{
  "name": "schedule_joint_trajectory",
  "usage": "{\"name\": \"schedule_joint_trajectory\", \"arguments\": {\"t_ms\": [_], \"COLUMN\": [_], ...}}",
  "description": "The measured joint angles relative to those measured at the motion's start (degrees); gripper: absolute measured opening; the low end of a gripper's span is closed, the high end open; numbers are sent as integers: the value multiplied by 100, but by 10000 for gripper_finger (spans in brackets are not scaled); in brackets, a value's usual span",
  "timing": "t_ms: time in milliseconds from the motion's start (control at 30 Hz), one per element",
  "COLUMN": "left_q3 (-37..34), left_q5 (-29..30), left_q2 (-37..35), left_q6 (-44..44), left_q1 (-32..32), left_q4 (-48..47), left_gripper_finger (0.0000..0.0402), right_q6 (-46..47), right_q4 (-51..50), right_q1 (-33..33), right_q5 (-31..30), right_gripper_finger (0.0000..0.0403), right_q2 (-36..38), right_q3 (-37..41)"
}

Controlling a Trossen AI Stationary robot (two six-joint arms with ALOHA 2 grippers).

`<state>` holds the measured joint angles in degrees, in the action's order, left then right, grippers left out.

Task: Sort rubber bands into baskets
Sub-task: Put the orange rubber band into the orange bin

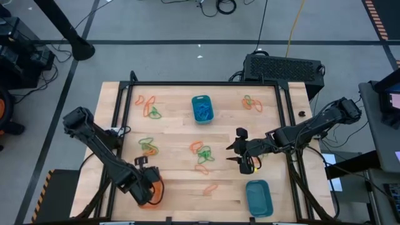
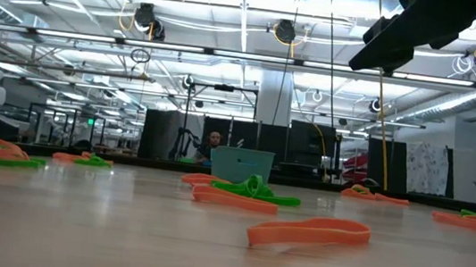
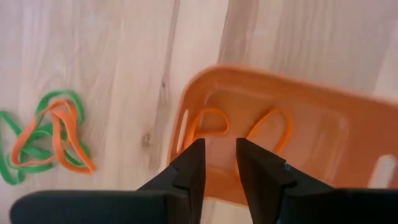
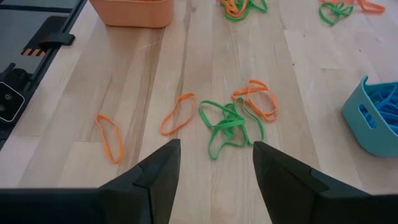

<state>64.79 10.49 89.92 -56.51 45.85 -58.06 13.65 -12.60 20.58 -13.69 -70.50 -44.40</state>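
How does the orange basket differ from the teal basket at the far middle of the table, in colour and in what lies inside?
The orange basket is orange, while the far teal basket is teal-blue. The orange basket holds two orange bands; the far teal basket holds blue bands. The left gripper holds the orange basket, whereas no gripper is near the teal one. Both are small rounded-rectangular trays, but only the teal one stands on the wooden table.

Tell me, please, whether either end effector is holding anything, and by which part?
Yes: the left end effector holds the orange basket by its rim; the right end effector is open.
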Motion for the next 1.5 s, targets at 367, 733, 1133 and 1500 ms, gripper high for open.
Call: {"name": "schedule_joint_trajectory", "arguments": {"t_ms": [367,733,1133,1500], "left_q3": [197,197,187,-516], "left_q5": [1709,673,285,1], "left_q2": [-575,-535,-624,-622], "left_q6": [1089,5293,5510,5601], "left_q1": [-1240,-3697,-5473,-7788], "left_q4": [-569,1894,418,-253], "left_gripper_finger": [100,100,100,100], "right_q6": [-258,-232,236,-157], "right_q4": [161,-255,-1620,-1379], "right_q1": [-50,-72,-195,-315], "right_q5": [2,-572,-1491,-1449], "right_gripper_finger": [194,194,194,194], "right_q2": [0,0,0,0], "right_q3": [0,0,7,4]}}
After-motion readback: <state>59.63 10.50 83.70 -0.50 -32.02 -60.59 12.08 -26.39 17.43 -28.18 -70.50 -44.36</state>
